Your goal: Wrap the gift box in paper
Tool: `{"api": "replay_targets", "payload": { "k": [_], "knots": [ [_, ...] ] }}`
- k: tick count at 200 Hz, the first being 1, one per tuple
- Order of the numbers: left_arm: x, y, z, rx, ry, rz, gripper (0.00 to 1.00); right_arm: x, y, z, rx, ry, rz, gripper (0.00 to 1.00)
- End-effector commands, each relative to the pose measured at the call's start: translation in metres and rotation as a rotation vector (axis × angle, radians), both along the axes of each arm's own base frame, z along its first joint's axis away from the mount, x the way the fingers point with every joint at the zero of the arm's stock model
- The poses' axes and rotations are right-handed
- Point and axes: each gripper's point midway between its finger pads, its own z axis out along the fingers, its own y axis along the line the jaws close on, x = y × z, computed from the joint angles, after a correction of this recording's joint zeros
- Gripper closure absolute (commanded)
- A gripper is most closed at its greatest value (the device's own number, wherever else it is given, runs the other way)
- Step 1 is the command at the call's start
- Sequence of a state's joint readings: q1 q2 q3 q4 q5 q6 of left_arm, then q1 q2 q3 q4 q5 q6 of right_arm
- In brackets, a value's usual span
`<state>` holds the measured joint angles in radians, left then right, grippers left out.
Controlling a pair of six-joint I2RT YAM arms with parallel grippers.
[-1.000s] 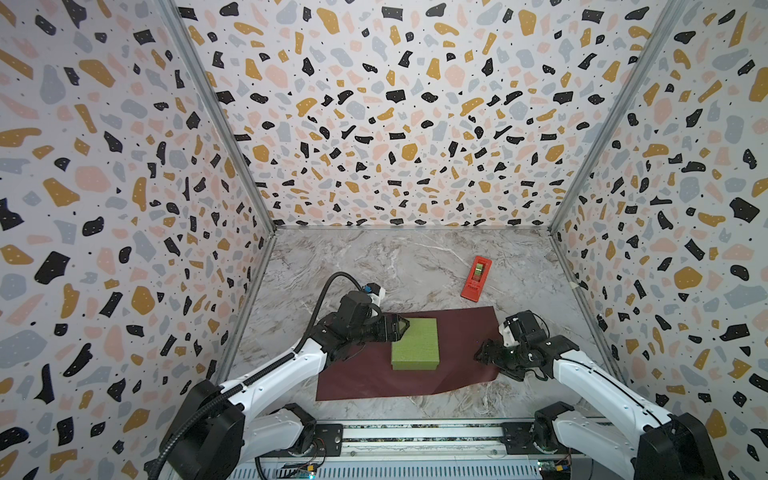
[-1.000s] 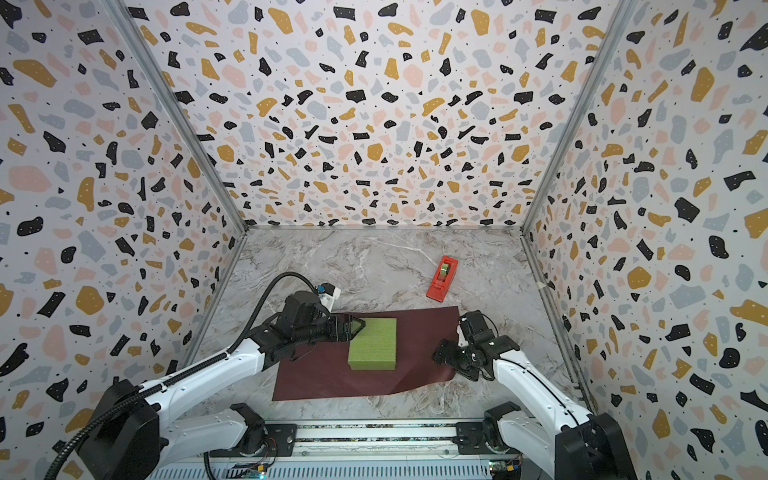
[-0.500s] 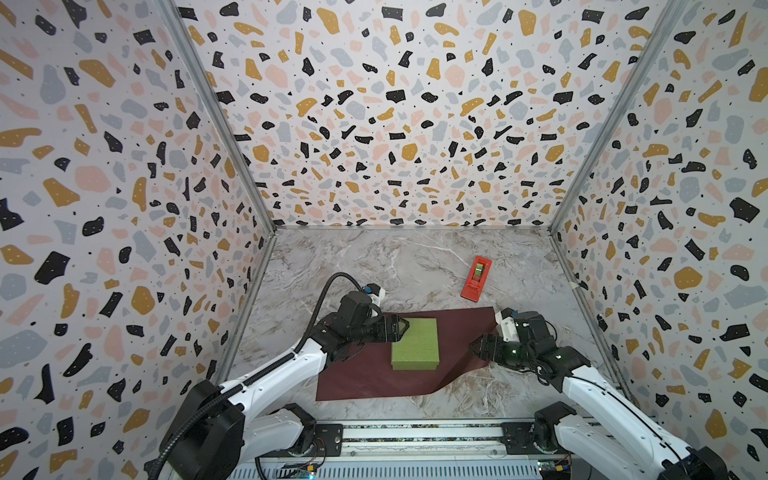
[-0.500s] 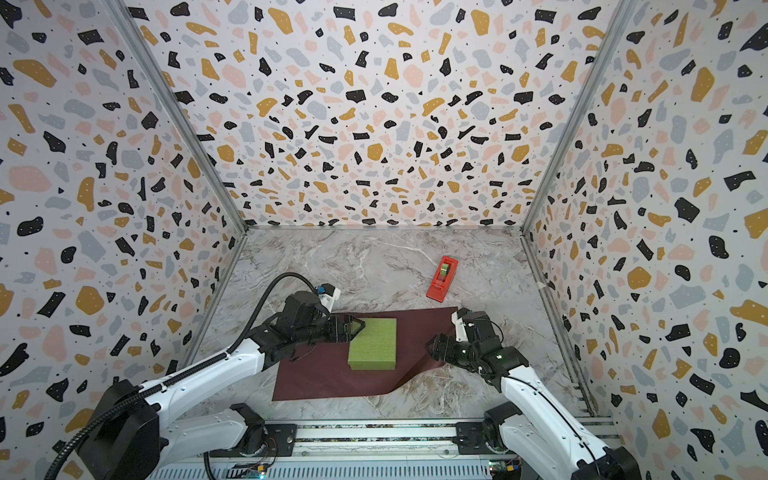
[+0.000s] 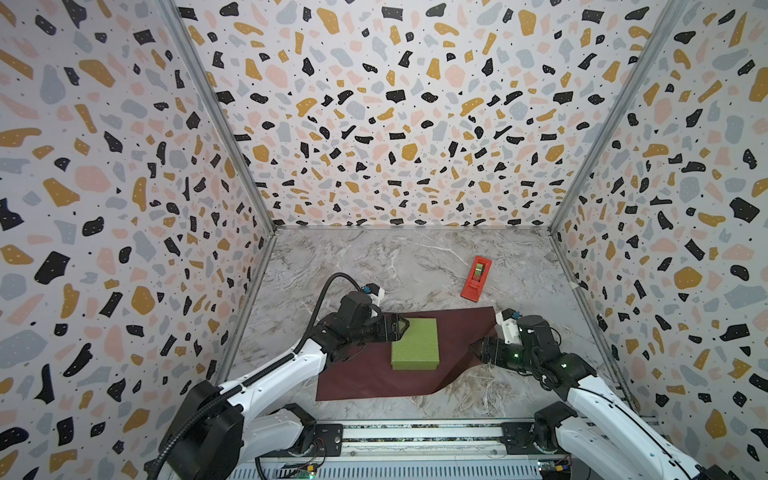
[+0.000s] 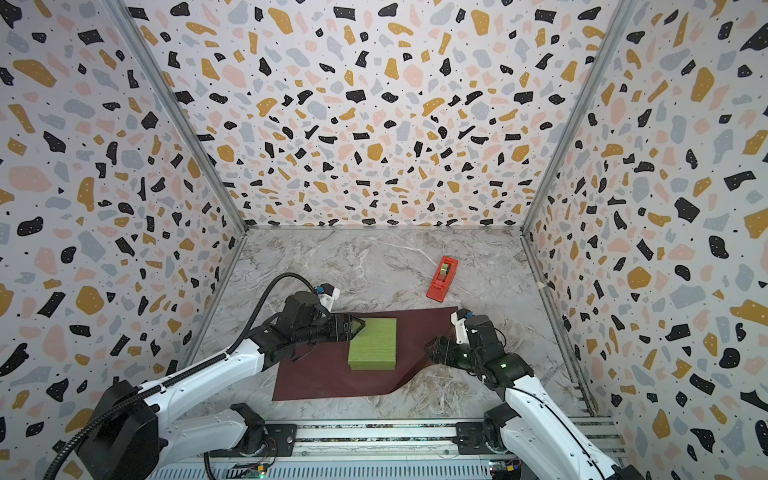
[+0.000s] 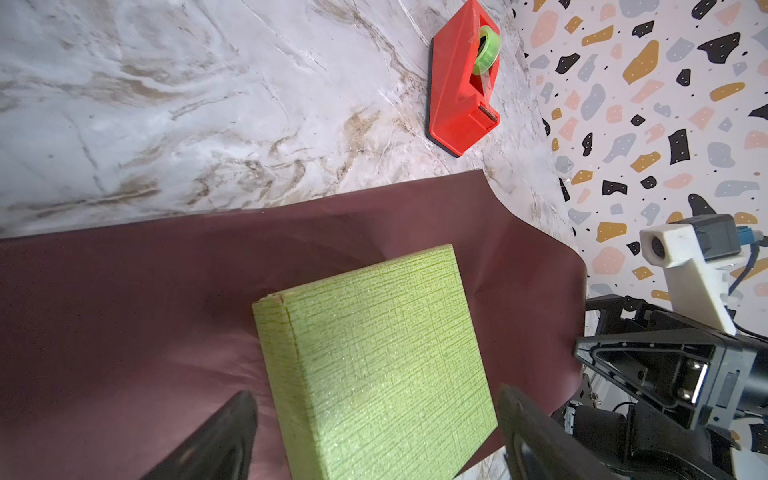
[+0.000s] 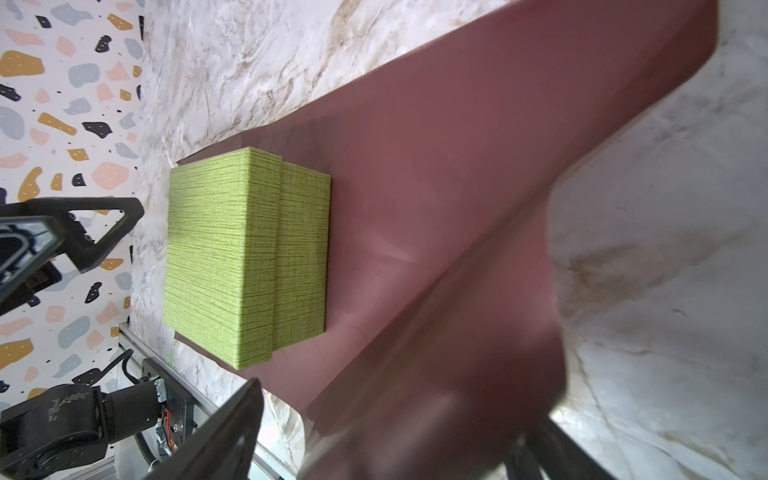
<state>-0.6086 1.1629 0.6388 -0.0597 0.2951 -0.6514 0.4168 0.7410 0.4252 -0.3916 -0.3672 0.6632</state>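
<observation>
On the marble tabletop [image 5: 374,266], the green box [image 5: 415,343] sits on the maroon paper [image 5: 361,378]. We see the left gripper [image 5: 401,327] spread at the box's left edge and the right gripper [image 5: 476,348], also spread, under the paper's raised right edge. That edge lies right of the box, nearest the right arm, so we expect a leftward fold.

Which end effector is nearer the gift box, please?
Left: the left end effector is at the gift box's far-left corner; the right end effector is apart, by the raised paper.
</observation>
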Motion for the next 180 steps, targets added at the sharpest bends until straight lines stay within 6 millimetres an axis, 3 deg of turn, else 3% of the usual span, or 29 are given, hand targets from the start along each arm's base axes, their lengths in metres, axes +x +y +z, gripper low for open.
{"api": "replay_targets", "payload": {
  "k": [1,54,107,130,180],
  "knots": [
    [0.005,-0.004,0.020,-0.037,-0.048,0.010,0.10,-0.002,0.002,0.003,0.008,-0.019,0.015,0.14],
    [0.004,-0.005,0.023,-0.042,-0.051,0.009,0.10,0.001,0.000,0.013,0.048,-0.052,-0.031,0.15],
    [0.004,-0.005,0.023,-0.040,-0.051,0.006,0.10,-0.005,-0.017,-0.019,-0.021,0.094,-0.137,0.32],
    [0.004,-0.005,0.023,-0.040,-0.052,0.003,0.10,-0.004,-0.024,-0.019,-0.049,0.102,-0.171,0.42],
    [0.004,-0.006,0.020,-0.036,-0.051,-0.001,0.10,-0.011,-0.044,-0.030,-0.126,0.154,-0.264,0.50]
  ]
}}
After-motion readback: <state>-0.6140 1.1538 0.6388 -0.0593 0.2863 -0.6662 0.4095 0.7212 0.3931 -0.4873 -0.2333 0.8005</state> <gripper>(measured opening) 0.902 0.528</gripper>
